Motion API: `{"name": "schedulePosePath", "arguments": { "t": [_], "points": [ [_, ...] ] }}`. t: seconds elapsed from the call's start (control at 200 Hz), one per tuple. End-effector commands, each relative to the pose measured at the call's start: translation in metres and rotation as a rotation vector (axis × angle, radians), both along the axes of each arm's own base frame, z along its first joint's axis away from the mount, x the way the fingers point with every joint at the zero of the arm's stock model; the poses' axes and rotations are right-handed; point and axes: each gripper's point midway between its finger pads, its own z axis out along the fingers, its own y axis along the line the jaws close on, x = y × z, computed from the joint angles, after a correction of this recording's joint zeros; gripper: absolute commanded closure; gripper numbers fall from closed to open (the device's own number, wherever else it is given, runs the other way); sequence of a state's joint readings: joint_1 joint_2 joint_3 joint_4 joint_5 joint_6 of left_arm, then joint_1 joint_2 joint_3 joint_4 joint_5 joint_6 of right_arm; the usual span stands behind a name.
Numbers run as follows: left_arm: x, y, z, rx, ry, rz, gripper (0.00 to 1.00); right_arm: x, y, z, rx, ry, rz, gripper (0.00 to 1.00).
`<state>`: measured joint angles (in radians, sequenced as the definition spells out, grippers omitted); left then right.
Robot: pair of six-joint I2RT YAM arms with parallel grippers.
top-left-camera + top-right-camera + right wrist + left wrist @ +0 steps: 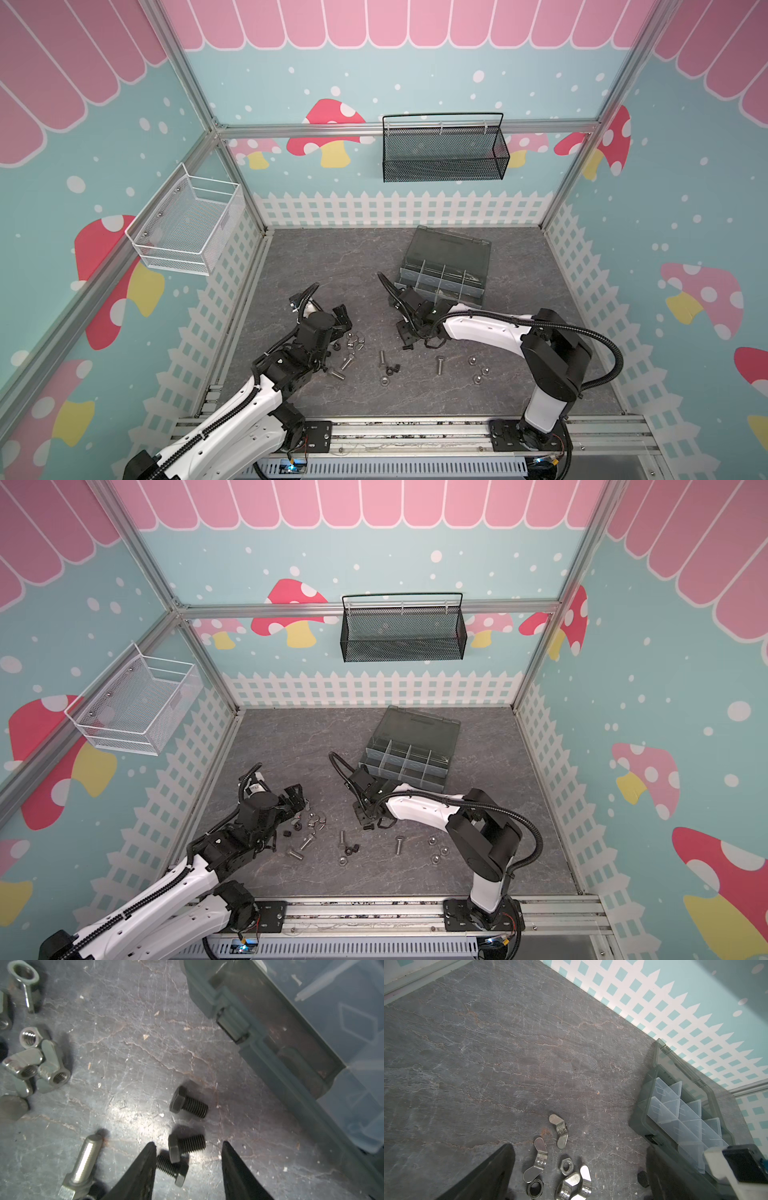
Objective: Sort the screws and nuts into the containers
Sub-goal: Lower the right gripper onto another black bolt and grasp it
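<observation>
In both top views the box stands open at the back of the table, just right of the middle, its lid leaning back and its containers facing up; those I can see into look empty. It is thin plastic and probably light, so a push on its wall may slide it. The left gripper hovers over a small heap of nuts with its fingers spread wide and empty. The right gripper is low at the table near the front wall of the box, its fingers apart and gripping nothing. Two black screws lie between them, touching each other, and one thread end rests against a finger. A third black one lies just beyond, and a longer silver screw lies to the side. I judge that the screws are hard steel, heavy for their size, and that they roll easily on the thread. The best hold is across the shank near the head, one piece only, otherwise the neighbour can be pinched or flicked away. The wing nuts offer their wings, or the body between them. The flat hex nut is the hardest: low and smooth, to be taken across two flats.
</observation>
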<state>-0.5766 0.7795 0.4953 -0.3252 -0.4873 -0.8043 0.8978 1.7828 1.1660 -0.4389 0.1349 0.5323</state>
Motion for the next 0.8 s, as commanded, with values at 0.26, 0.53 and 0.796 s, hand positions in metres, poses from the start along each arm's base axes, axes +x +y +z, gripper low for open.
{"name": "schedulePosePath", "arguments": {
  "t": [0.26, 0.53, 0.796],
  "points": [
    [-0.002, 0.008, -0.002, 0.003, 0.002, 0.037, 0.01, 0.011, -0.005, -0.025, -0.13, -0.016, 0.021, 0.43],
    [-0.003, 0.008, -0.004, 0.001, 0.006, 0.032, 0.01, 0.021, -0.006, -0.048, -0.2, -0.01, 0.014, 0.43],
    [-0.002, 0.007, -0.001, -0.004, -0.003, 0.028, 0.01, 0.031, -0.007, -0.056, -0.223, -0.004, 0.01, 0.51]
  ]
}}
